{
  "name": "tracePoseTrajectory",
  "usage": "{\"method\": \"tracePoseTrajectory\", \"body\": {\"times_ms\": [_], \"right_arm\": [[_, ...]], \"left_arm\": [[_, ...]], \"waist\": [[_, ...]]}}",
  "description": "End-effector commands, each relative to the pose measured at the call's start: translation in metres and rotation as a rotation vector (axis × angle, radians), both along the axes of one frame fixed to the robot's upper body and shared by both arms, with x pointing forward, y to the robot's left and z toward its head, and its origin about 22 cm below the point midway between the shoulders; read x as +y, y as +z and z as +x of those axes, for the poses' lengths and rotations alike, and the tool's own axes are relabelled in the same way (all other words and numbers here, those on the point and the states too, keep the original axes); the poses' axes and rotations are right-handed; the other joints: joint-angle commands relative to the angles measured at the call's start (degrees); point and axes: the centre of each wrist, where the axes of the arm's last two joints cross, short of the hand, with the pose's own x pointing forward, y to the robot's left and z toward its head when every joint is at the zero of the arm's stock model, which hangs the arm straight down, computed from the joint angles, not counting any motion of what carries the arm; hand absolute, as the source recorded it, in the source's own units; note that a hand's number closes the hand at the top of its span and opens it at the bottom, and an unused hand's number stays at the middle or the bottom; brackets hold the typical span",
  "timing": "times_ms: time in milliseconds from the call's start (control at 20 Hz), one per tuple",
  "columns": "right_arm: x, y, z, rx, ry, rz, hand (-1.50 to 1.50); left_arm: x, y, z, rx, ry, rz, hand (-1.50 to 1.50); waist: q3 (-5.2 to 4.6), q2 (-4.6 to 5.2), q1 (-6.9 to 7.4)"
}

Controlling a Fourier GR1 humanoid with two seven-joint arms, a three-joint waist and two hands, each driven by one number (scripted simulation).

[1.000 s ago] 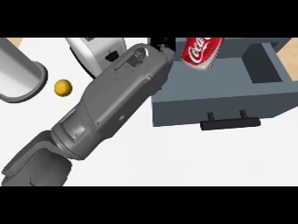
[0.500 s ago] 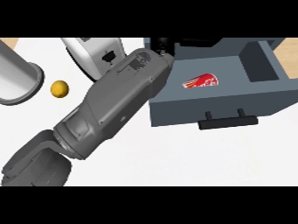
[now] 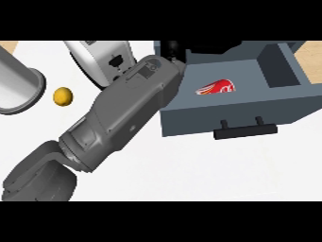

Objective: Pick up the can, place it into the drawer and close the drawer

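A white worktop fills most of the frame, with strips of light wood showing at the upper left and upper right corners. At the upper right sits a grey drawer, pulled open, its dark handle facing the lower edge. The red can lies inside the drawer, near its front wall. A grey forearm runs diagonally from the lower left up to the drawer's left rim, where a black hand shows only in part at the top centre; whether its fingers are apart or together cannot be told. A grey cylinder lies at the upper left, a small yellow ball just beside it, and a white rounded object behind the forearm.
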Motion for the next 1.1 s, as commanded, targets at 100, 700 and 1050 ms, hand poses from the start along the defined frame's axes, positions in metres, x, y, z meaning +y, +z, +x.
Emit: {"method": "tracePoseTrajectory", "body": {"times_ms": [100,700,1050], "right_arm": [[0.004,0.017,-0.003,-0.065,-0.041,-0.116,-1.50],[0.034,0.049,0.017,-0.255,0.058,-0.508,-1.50],[0.052,0.047,0.058,-0.203,0.036,-0.690,-1.50]], "left_arm": [[-0.003,0.003,-0.001,0.001,-0.010,-0.036,-1.50],[-0.010,0.022,-0.001,-0.108,-0.024,-0.058,-1.50],[-0.012,0.018,-0.007,-0.085,-0.036,-0.100,-1.50]], "waist": [[-0.06,-0.32,1.19],[-0.06,0.06,2.23],[-0.09,-0.57,4.74]]}}
